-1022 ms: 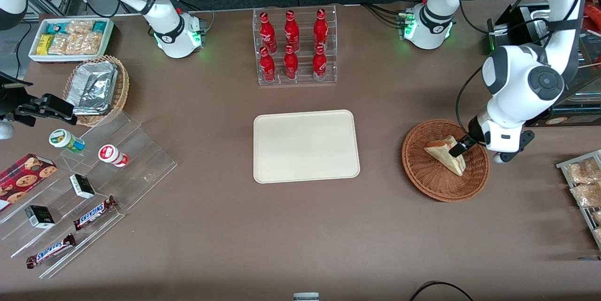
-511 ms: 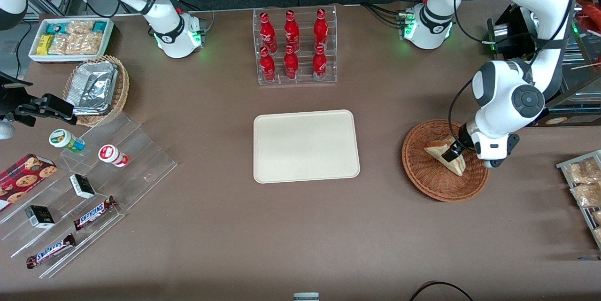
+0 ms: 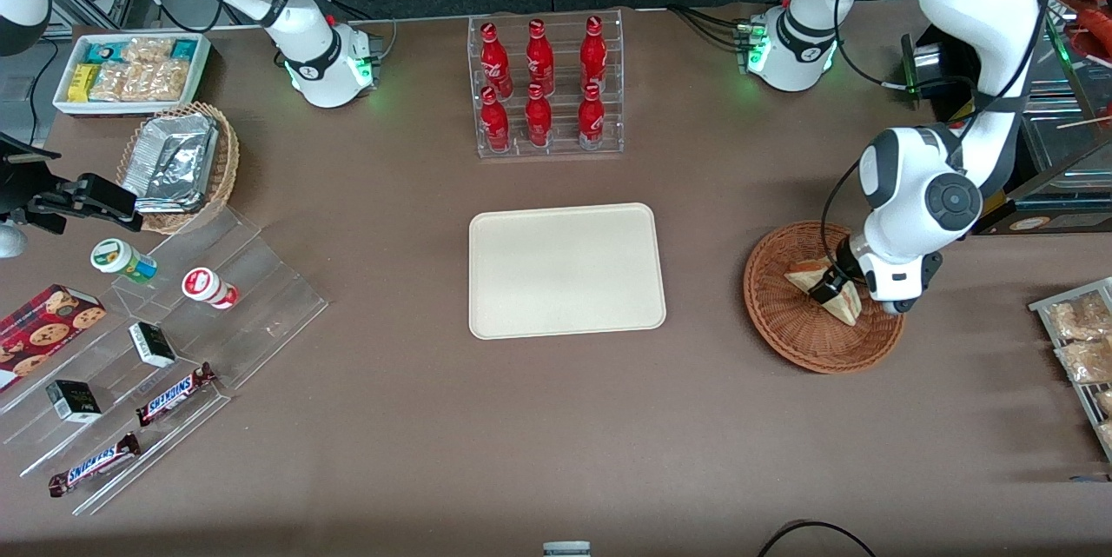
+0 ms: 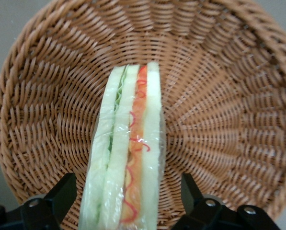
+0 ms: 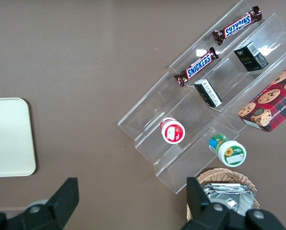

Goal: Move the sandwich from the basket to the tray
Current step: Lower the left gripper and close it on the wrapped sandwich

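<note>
The sandwich [image 3: 804,275], a wrapped pale wedge with a red-orange filling, lies in the brown wicker basket [image 3: 786,327] toward the working arm's end of the table. My left gripper [image 3: 830,284] is still above the sandwich, open and coming down, with one finger lined up on each side. In the left wrist view the sandwich [image 4: 128,143] shows on edge between the black fingers [image 4: 61,191], with a gap on each side, and the basket [image 4: 224,96] fills the view. The cream tray [image 3: 565,270] lies bare at the table's middle; it also shows in the right wrist view [image 5: 8,136].
A clear rack of red bottles [image 3: 543,88] stands farther from the front camera than the tray. Snack packs on a rack [image 3: 1077,348] lie beside the basket at the table's edge. A paler basket of foil packs [image 3: 178,162], a white snack bin [image 3: 130,70] and clear display steps [image 3: 165,348] are toward the parked arm's end.
The left arm has shifted toward the tray and come lower; the gripper has come down from well above the basket and is still lowering toward the sandwich. The sandwich has not moved.
</note>
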{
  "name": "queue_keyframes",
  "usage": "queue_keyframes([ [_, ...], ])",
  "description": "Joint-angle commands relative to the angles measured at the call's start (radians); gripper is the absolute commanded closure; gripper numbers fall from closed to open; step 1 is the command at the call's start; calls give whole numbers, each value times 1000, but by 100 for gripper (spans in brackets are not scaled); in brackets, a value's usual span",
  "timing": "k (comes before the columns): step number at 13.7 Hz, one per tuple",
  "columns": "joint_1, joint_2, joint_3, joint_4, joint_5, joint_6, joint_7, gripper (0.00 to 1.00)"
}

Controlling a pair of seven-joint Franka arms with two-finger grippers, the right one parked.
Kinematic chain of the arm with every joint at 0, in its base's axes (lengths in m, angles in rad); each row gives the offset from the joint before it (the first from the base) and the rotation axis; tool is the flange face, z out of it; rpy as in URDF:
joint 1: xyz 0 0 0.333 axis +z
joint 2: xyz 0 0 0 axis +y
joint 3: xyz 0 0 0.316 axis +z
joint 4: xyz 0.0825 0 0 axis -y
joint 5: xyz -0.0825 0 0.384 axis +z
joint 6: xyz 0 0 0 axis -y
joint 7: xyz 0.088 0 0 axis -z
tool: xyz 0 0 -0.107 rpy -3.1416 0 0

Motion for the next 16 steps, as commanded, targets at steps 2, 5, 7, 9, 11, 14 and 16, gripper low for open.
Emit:
queue_keyframes([
  [2,2,-10,-6,-12,4,9,-64,91],
  [5,-4,-12,-3,-3,6,-16,-61,100],
  [7,-6,-13,-4,30,6,-68,-63,100],
  [9,-6,-32,-4,101,7,-181,-55,100],
  [11,-27,-38,-6,197,12,-316,-52,100],
  [14,-82,-42,-7,297,16,-428,-52,100],
  [16,-162,-47,-7,356,18,-485,-49,100],
])
